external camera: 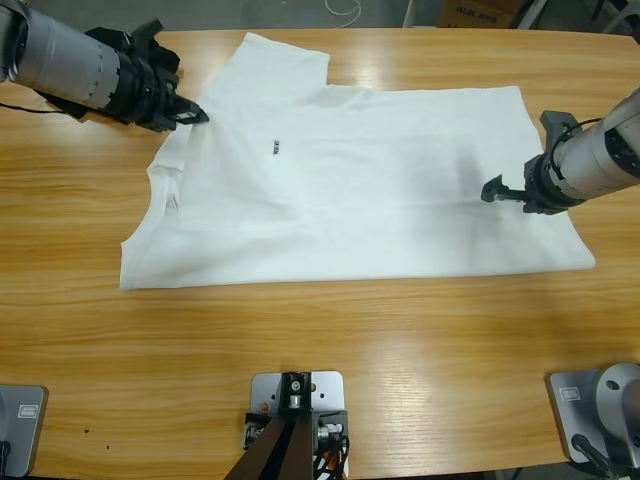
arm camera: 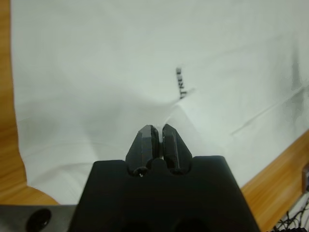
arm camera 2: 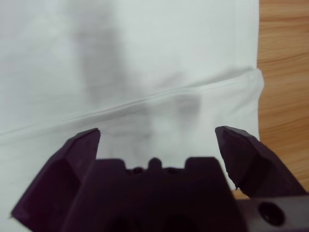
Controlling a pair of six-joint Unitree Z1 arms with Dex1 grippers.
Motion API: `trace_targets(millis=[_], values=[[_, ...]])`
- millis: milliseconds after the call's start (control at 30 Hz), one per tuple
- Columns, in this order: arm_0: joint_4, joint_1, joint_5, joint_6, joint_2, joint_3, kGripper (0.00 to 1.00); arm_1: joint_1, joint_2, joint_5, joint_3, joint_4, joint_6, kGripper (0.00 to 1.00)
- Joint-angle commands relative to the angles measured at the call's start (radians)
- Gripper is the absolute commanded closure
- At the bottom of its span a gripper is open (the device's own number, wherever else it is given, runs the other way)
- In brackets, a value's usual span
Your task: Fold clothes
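A large white T-shirt (external camera: 350,190) lies spread flat on the wooden table (external camera: 300,340), neck to the left and hem to the right, with small dark lettering (external camera: 274,148) on the chest. My left gripper (external camera: 196,113) sits at the shirt's upper left shoulder. In the left wrist view it (arm camera: 157,131) is shut, with a ridge of the T-shirt (arm camera: 96,72) pinched between the jaws. My right gripper (external camera: 497,190) hovers over the hem end. Seen from the right wrist, it (arm camera 2: 157,133) stands wide open above a crease in the T-shirt (arm camera 2: 145,48).
Bare wood (external camera: 400,350) runs along the front of the table and past the hem at the right (arm camera 2: 285,72). A white cable (external camera: 345,10) and a cardboard box (external camera: 480,10) lie beyond the far edge.
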Motion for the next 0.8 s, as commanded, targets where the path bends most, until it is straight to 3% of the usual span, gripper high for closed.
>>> trace_targets(millis=[33, 200, 567, 800], values=[[-0.013, -0.011, -0.045, 0.031, 0.009, -0.106, 1.0, 0.007, 0.041, 0.011, 0.04, -0.025, 0.012, 0.032], [-0.013, -0.037, -0.086, 0.045, 0.018, -0.116, 1.0, 0.007, 0.041, 0.016, 0.045, -0.035, 0.012, 0.032], [0.007, -0.037, -0.089, 0.162, -0.049, 0.05, 1.0, 0.007, 0.064, 0.031, 0.057, -0.054, 0.014, 0.032], [0.007, -0.041, -0.203, 0.18, -0.09, 0.123, 1.0, 0.007, 0.061, 0.036, 0.06, -0.057, 0.015, 0.032]])
